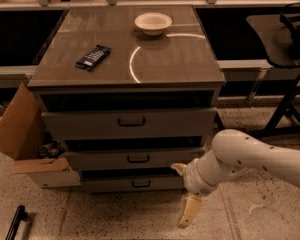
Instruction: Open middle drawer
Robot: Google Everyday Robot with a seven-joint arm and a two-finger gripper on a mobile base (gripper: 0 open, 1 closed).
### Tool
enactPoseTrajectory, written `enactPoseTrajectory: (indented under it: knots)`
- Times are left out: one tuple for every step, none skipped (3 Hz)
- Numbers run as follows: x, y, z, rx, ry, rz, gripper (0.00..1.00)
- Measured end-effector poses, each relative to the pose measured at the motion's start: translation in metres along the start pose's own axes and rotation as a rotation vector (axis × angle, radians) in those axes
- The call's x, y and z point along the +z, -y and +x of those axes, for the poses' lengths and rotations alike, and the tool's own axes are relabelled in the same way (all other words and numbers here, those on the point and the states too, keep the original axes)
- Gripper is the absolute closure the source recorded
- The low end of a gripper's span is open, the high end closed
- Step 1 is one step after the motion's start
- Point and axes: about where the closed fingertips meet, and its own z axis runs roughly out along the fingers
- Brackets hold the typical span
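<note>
Camera view looks down at the front of a grey cabinet (125, 59) with three drawers. The middle drawer (100, 160) is the second one down in the cabinet. It's wide, with a flat grey front of medium height, a small dark bar handle (138, 158) dead centre and a dark gap along its top edge. As far as I can tell it's pushed in.

The gripper (182, 194) sits at the cabinet's lower right corner, so the drawer's handle is off to its left and a bit higher. Its two tan fingers are spread well apart with nothing between them. The upper one (179, 168) is right at the drawer front's right end, and I can't tell if it's touching. The lower one (190, 211) hangs down towards the floor in front of the cabinet.

The white arm (255, 156) comes in from the right of the cabinet, low down, and slopes down to the wrist.
</note>
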Motion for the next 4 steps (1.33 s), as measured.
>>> enactPoseTrajectory:
  knots:
    - [0.005, 0.003, 0.0, 0.0, 0.003, 0.003, 0.0]
    - [0.011, 0.011, 0.005, -0.001, -0.022, 0.019, 0.0]
    - [0.022, 0.043, 0.029, -0.011, -0.073, 0.091, 0.0]
    - [0.03, 0.078, 0.056, -0.01, -0.11, 0.164, 0.0]
